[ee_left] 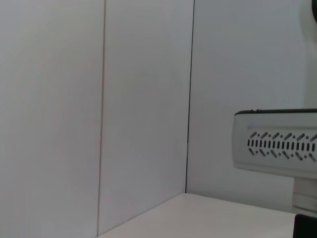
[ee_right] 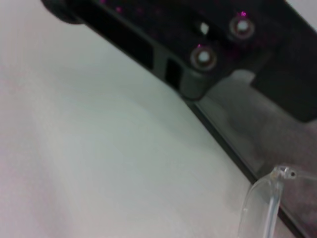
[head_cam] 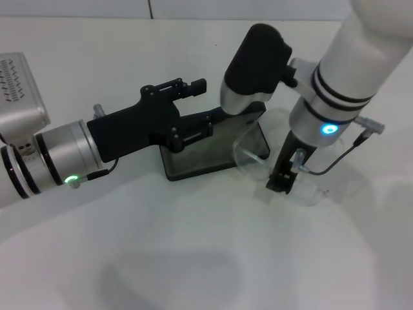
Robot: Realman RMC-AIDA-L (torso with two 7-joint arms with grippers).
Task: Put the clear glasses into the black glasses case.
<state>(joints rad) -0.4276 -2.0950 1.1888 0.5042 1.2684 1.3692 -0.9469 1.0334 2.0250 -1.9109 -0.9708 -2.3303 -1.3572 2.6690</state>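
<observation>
Nearest, the right gripper [head_cam: 282, 183] points down at the clear glasses [head_cam: 253, 155], which lie on the table [head_cam: 193, 258] touching the open black glasses case [head_cam: 200, 158], not yet inside; it has just gripped them. Beyond, the left gripper [head_cam: 193, 110] spreads its fingers at the case's far edge, though whether it is steadying the case I cannot tell; insertion remains.

Robot lab, white table [head_cam: 193, 258] (panelled walls [ee_left: 143, 99])
</observation>
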